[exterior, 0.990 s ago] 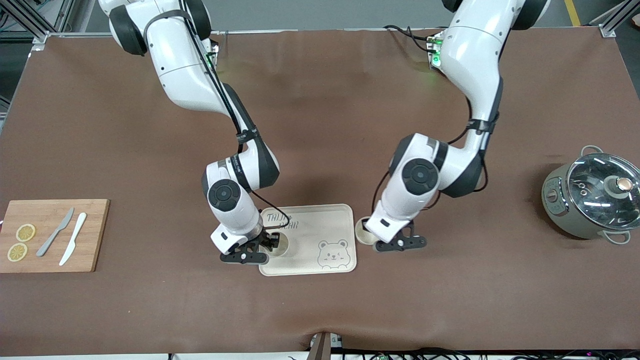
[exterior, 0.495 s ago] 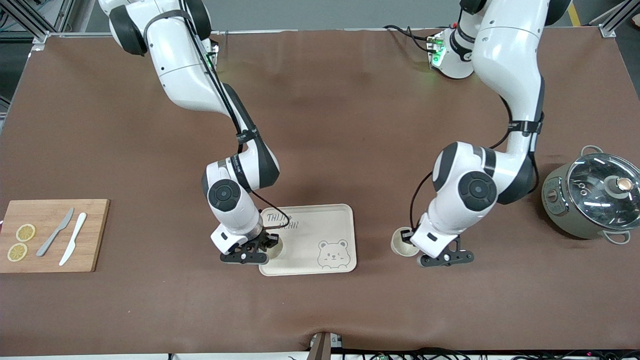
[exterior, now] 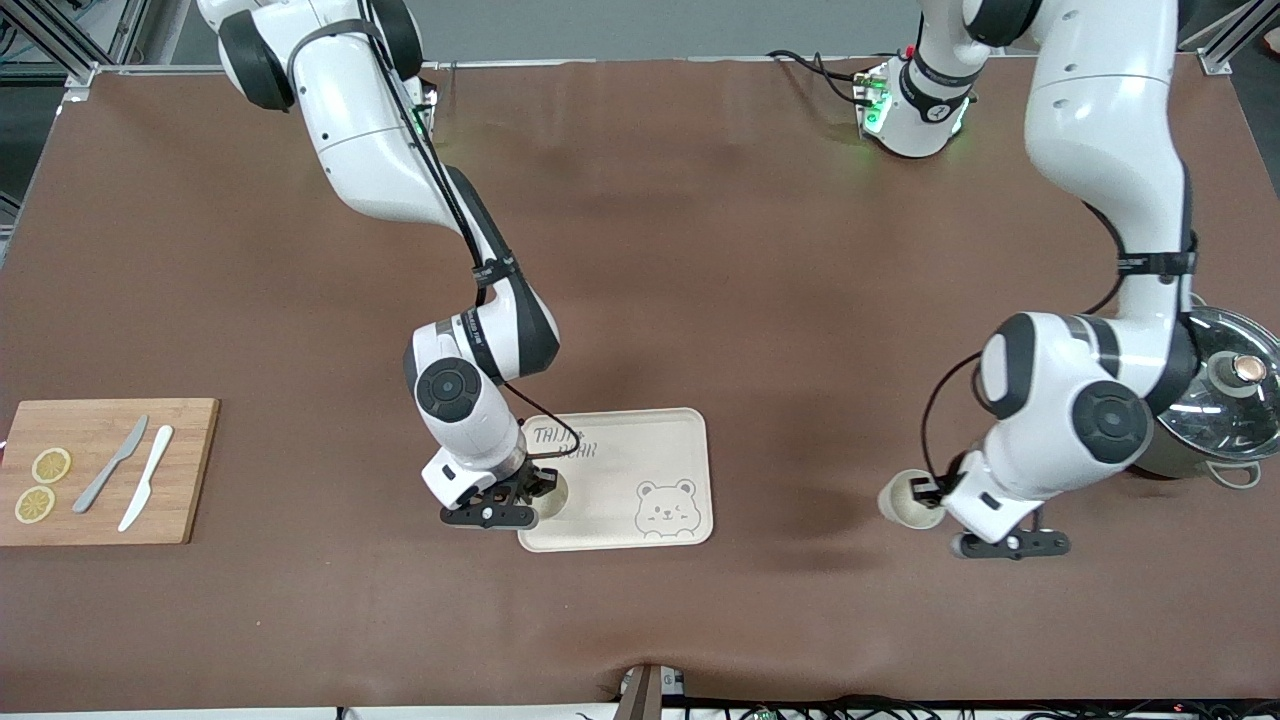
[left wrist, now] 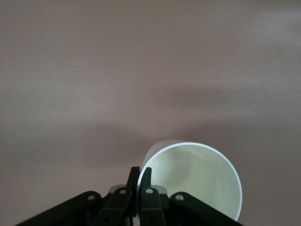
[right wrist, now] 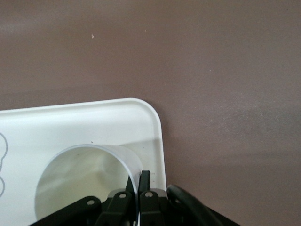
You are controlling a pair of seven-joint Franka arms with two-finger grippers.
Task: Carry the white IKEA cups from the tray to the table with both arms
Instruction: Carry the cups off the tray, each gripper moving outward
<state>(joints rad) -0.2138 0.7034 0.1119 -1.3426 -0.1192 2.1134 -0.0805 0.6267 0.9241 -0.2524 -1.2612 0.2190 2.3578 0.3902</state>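
Note:
My right gripper (exterior: pixel 538 487) is shut on the rim of a white IKEA cup (exterior: pixel 555 492), at the corner of the cream bear tray (exterior: pixel 640 450) nearest the right arm's end. In the right wrist view the fingers (right wrist: pixel 145 181) pinch the cup's wall (right wrist: pixel 84 183) over the tray corner (right wrist: pixel 117 117). I cannot tell whether the cup rests on the tray. My left gripper (exterior: pixel 936 492) is shut on the rim of the other white cup (exterior: pixel 908 500), over bare brown mat between the tray and the pot. The left wrist view shows this cup (left wrist: pixel 197 179) pinched by the fingers (left wrist: pixel 146 176).
A grey pot with a glass lid (exterior: pixel 1215 395) stands at the left arm's end, close beside the left arm's elbow. A wooden board (exterior: pixel 100 500) with two knives and lemon slices lies at the right arm's end.
My left arm has carried its cup from beside the tray toward the left arm's end of the table, close to the pot. The right gripper has barely moved.

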